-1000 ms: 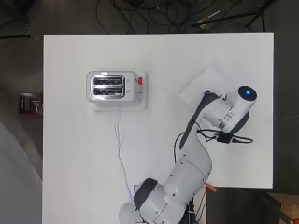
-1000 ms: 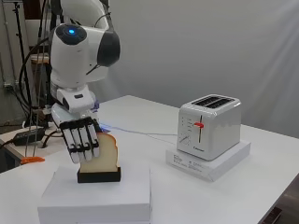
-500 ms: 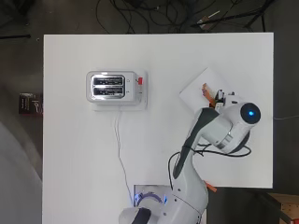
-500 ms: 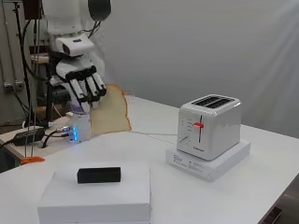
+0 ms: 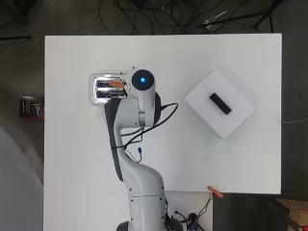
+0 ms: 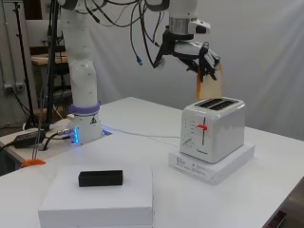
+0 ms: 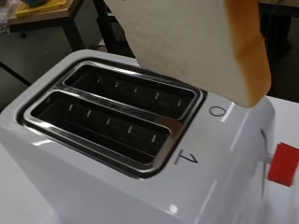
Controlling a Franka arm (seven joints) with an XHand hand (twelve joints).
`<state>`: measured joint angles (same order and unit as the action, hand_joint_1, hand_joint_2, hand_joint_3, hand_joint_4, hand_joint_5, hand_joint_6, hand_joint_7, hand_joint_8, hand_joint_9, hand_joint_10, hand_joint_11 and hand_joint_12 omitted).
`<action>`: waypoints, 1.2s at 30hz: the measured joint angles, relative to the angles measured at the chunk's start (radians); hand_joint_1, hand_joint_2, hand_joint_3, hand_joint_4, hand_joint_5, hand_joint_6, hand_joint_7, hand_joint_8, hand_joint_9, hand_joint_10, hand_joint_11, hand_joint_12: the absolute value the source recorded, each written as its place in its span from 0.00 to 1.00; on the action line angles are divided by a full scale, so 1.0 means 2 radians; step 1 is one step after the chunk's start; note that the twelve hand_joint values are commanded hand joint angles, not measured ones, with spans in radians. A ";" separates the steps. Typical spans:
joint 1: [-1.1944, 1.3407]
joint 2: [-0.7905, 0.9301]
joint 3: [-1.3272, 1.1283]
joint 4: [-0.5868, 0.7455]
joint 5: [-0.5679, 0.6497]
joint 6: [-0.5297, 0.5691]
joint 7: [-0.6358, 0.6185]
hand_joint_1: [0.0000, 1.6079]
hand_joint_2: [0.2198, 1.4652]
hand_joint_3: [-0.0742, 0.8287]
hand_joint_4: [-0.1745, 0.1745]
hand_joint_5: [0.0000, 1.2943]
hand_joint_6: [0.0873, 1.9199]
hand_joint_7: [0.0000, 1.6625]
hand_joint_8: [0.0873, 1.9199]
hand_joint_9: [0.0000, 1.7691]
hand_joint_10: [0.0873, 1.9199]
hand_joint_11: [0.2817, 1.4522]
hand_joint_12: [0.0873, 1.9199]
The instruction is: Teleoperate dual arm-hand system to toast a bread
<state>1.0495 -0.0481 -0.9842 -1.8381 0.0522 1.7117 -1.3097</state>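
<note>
Holding a slice of bread (image 6: 210,84) above the toaster (image 6: 212,134), the hand (image 6: 197,56) has its fingers curled around the top of the slice; the slice hangs edge-down, clear of the slots. In the wrist view the bread (image 7: 196,44) sits over the far slot, its crust corner past the slot's end; both slots are empty and unobstructed. The toaster's red lever (image 6: 203,127) sits high in its track. The toaster stands on a flat white box (image 6: 211,164) on the tabletop (image 5: 192,159). From overhead, the arm covers only the right part of the toaster (image 5: 99,89). Well apart, on the other side of the tabletop, a white block (image 5: 226,115) carries a small black bar (image 5: 220,103). A white cable (image 6: 142,136) runs across the tabletop toward the toaster's base. An orange clip (image 5: 215,192) lies at the tabletop's near edge.
</note>
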 joint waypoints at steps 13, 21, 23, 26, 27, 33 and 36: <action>0.055 -0.026 -0.118 0.005 -0.002 0.047 -0.048 0.53 0.85 0.08 1.00 0.53 0.73 0.78 0.00 0.81 0.00 0.32 0.28; 0.022 0.037 -0.036 0.006 0.035 0.051 -0.126 0.52 0.86 0.08 1.00 0.51 0.75 0.77 0.00 0.80 0.00 0.35 0.21; 0.013 0.055 0.012 0.007 0.047 0.051 -0.146 0.52 0.86 0.08 1.00 0.51 0.75 0.78 0.00 0.80 0.00 0.35 0.20; -0.003 0.081 0.051 0.008 0.064 0.052 -0.168 0.53 0.86 0.08 1.00 0.52 0.74 0.79 0.00 0.81 0.00 0.36 0.21; -0.007 0.086 0.055 0.009 0.069 0.052 -0.172 0.53 0.85 0.08 1.00 0.52 0.74 0.79 0.00 0.82 0.00 0.36 0.21; -0.024 0.088 0.071 0.003 0.075 0.067 -0.157 0.56 0.82 0.08 1.00 0.57 0.69 0.86 0.00 0.88 0.00 0.33 0.39; 0.003 0.045 0.058 0.000 0.035 0.072 -0.107 0.56 0.82 0.08 1.00 0.58 0.68 0.90 0.00 0.85 0.22 0.32 0.61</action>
<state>1.0551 0.0420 -0.8674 -1.8375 0.1223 1.8559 -1.5228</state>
